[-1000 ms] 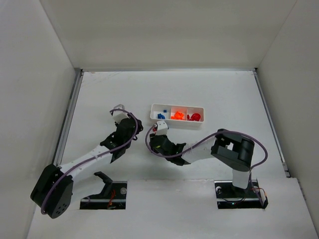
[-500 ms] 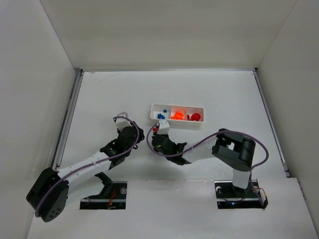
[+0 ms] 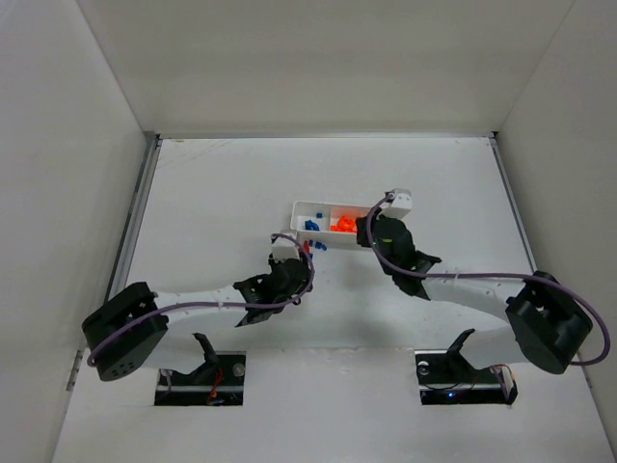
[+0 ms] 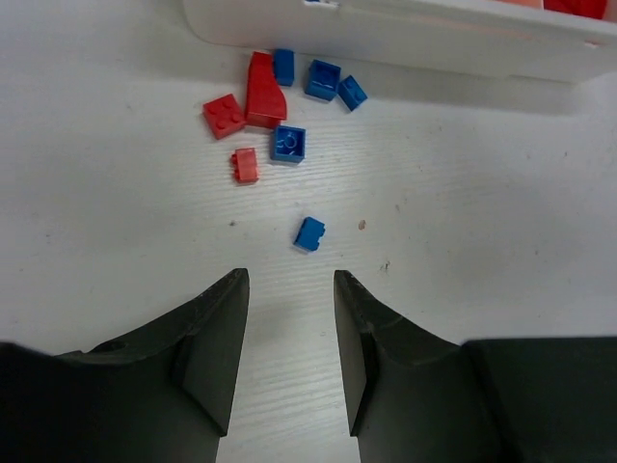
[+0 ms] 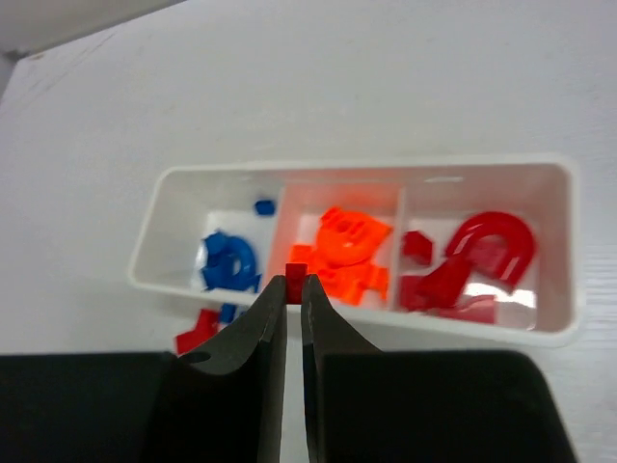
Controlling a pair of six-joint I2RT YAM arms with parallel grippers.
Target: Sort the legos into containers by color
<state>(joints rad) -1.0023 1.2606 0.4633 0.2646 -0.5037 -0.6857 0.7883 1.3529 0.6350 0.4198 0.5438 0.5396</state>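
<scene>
The containers are three compartments of one long white tray (image 5: pixel 569 251), also in the top view (image 3: pixel 297 217). Blue legos (image 5: pixel 229 258) fill the left one, orange legos (image 5: pixel 352 241) the middle, red legos (image 5: pixel 482 260) the right. My right gripper (image 5: pixel 295 285) hovers over the tray's near wall (image 3: pixel 364 231), shut on a tiny red brick (image 5: pixel 296 275). Just short of the tray, loose legos lie on the table: a lone blue brick (image 4: pixel 309 233), red bricks (image 4: pixel 224 115) and more blue bricks (image 4: pixel 322 79). My left gripper (image 4: pixel 289 280) stands open and empty just before them (image 3: pixel 301 270).
The tray's near wall (image 4: pixel 434 48) runs just behind the loose pieces. White walls close off the table at the left, back and right. Both arms stretch inward from their bases at the near edge.
My right arm swung from the tray's left front to over the tray, and its jaws shut on the red brick. My left arm moved right, up to the loose pieces.
</scene>
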